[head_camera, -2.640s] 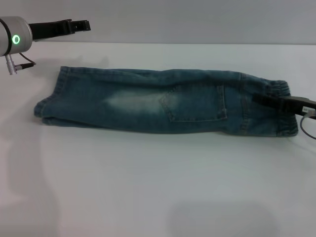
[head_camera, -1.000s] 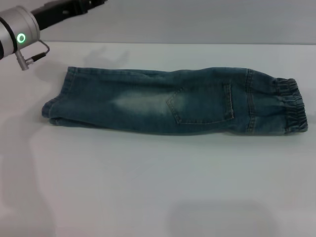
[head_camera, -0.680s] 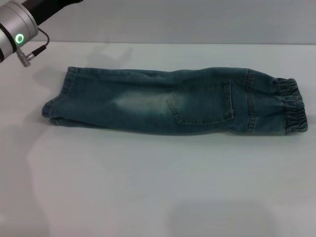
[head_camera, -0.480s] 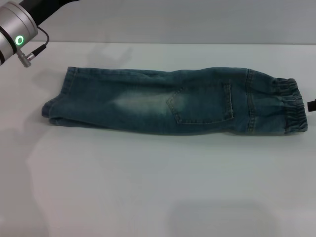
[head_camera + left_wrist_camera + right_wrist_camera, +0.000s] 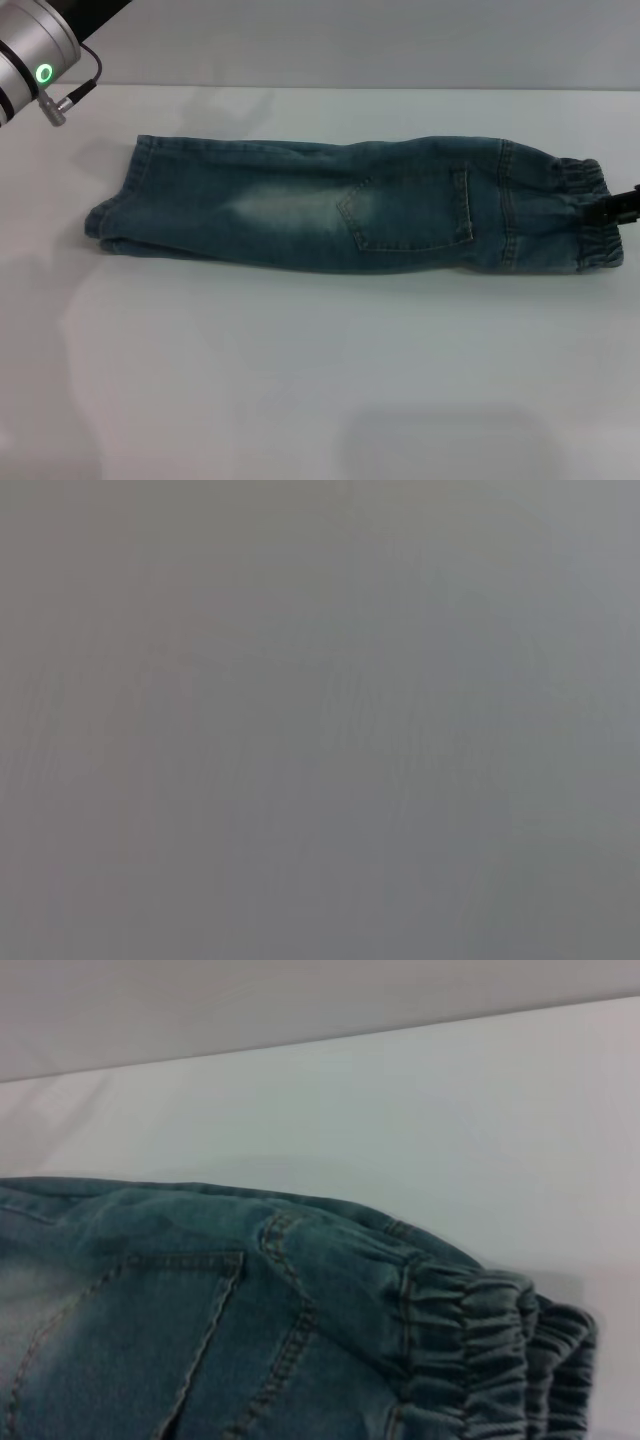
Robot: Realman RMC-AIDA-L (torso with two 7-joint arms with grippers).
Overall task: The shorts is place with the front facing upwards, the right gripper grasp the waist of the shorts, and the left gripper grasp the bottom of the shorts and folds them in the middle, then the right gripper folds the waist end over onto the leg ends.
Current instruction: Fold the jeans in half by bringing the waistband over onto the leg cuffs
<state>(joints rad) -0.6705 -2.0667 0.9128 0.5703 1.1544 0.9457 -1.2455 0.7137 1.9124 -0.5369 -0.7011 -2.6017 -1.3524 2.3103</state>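
Blue denim shorts [image 5: 350, 205] lie flat on the white table [image 5: 320, 380], folded lengthwise, with a back pocket facing up. The elastic waist [image 5: 590, 215] is at the right and the leg ends [image 5: 110, 215] are at the left. The dark tip of my right gripper [image 5: 612, 208] enters from the right edge and sits at the waist. The right wrist view shows the shorts [image 5: 250, 1310] and the gathered waistband [image 5: 480, 1340] close up. My left arm [image 5: 35, 55] is raised at the far left corner, and its gripper is out of view.
The table's back edge meets a grey wall [image 5: 400, 40]. White tabletop lies in front of the shorts. The left wrist view shows only plain grey.
The right gripper moved away from the waist, left the view, and has now come back in from the right to the waistband. The left arm rose up and away to the far left.
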